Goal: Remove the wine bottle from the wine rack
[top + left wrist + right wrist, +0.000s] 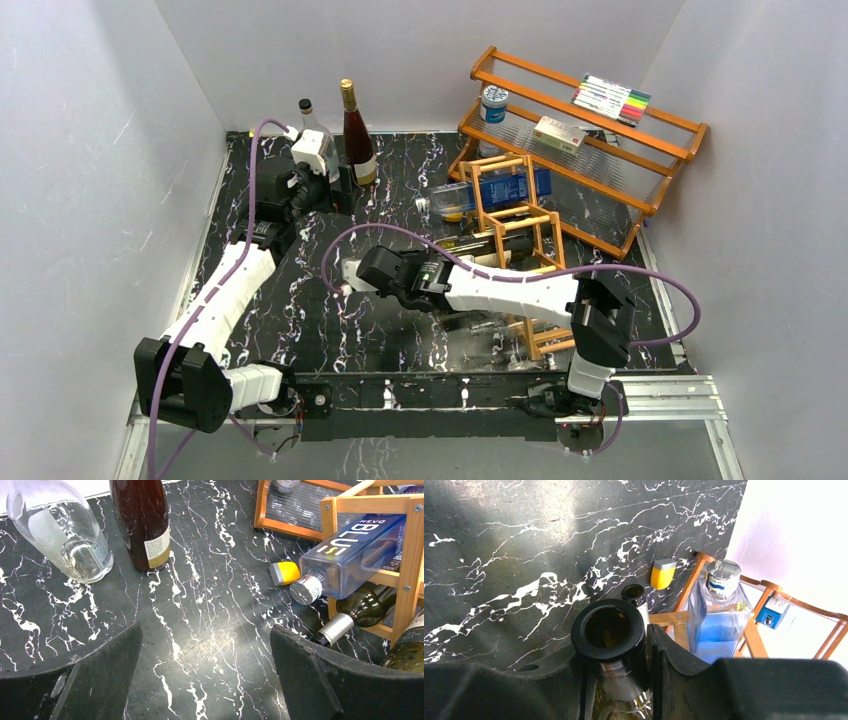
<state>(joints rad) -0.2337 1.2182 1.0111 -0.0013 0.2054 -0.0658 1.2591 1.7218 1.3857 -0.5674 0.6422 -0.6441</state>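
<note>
Two grippers: our right gripper clenched on wine bottle neck, body lying in wine rack at 3 o'clock. We judge neck the only reachable part. Left gripper released, parked at 10 o'clock.

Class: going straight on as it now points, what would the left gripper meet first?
Probably the marble tabletop; the clear bottle and brown bottle stand off to one side. Depth unclear.
</note>
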